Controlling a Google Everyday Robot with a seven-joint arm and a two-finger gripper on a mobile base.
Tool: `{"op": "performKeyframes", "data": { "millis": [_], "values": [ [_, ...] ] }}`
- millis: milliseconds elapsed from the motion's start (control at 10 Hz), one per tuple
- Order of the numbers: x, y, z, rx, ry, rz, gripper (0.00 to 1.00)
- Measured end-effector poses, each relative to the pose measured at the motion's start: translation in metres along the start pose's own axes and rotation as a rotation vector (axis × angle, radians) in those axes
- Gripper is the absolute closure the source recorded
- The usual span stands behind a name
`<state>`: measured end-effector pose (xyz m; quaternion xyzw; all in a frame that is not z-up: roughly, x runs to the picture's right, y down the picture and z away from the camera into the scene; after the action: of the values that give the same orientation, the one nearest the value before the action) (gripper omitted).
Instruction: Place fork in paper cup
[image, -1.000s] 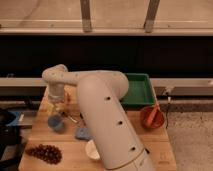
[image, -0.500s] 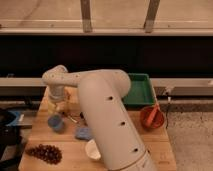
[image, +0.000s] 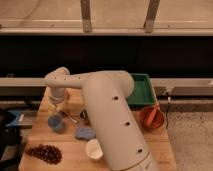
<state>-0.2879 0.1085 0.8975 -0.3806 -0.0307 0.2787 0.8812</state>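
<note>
Fork (image: 70, 118) lies on table (image: 70, 161) just right of lowered end effector (image: 56, 106).

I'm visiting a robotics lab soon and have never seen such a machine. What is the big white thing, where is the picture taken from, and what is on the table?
The big white shape is a robot arm that stands on a rolling base. There is only one view, looking down along the arm from above; where the camera is mounted is not known. The arm reaches to the far left of a wooden table and bends down. At its end is the gripper, a two-finger clamp, open with nothing visibly in it. On the table are a blue cup, a blue cloth, a white paper cup, dark grapes and an orange bowl. A green tray sits at the back right. The thin utensil beside the blue cup is probably the fork.
</note>
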Motion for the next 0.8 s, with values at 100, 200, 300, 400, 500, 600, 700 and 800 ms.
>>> {"op": "performKeyframes", "data": {
  "millis": [100, 200, 300, 400, 500, 600, 700, 800],
  "values": [
    [0.000, 0.002, 0.002, -0.004, -0.002, -0.005, 0.20],
    [0.001, 0.004, 0.004, -0.008, -0.001, -0.008, 0.20],
    [0.002, 0.006, 0.007, -0.013, 0.002, -0.010, 0.20],
    [0.002, 0.009, 0.010, -0.020, 0.007, -0.011, 0.20],
    [0.002, 0.013, 0.014, -0.028, 0.011, -0.011, 0.20],
    [0.002, 0.014, 0.016, -0.033, 0.012, -0.009, 0.20],
    [0.002, 0.015, 0.017, -0.036, 0.011, -0.007, 0.23],
    [0.002, 0.015, 0.016, -0.035, 0.011, -0.007, 0.32]
  ]
}}
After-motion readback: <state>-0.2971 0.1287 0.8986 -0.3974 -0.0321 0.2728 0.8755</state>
